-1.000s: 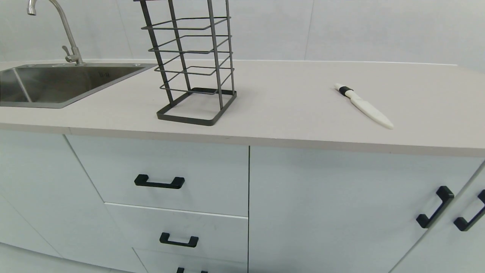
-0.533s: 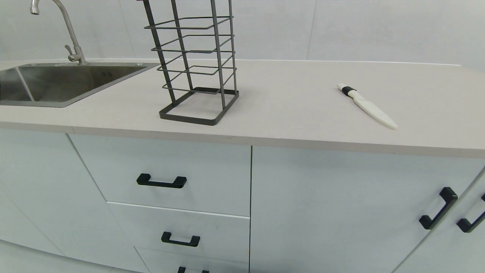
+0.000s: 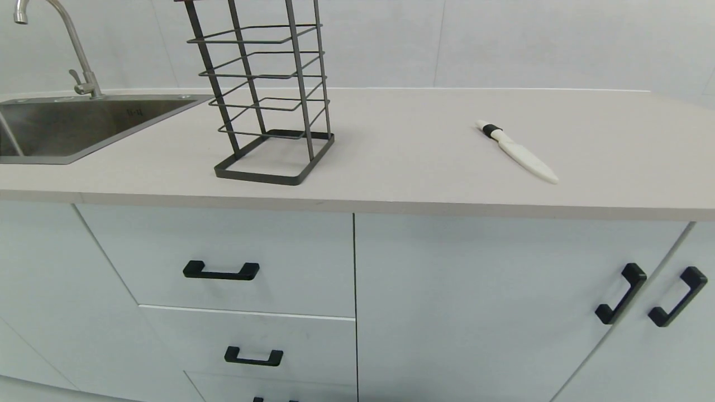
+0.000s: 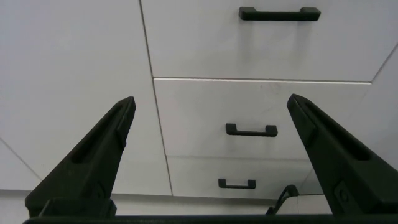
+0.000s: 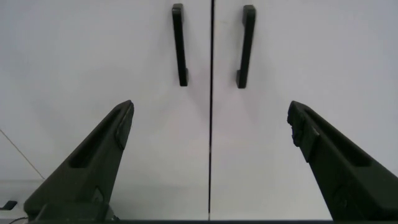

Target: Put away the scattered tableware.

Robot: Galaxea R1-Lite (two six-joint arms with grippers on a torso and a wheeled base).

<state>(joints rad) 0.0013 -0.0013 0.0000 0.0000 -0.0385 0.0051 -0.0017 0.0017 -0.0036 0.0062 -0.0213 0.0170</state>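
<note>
knife [image 3: 516, 152]: flat on worktop [image 3: 402, 167], well right of the wire rack [image 3: 257, 178] | my left fingers [image 4: 93, 158]: spread, empty, low before the drawers [image 4: 261, 112] | my right fingers [image 5: 93, 162]: spread, empty, before the cabinet doors [image 5: 124, 124]

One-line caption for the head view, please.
White knife lies on the countertop right of a wire rack, sink at far left, drawers below.
</note>
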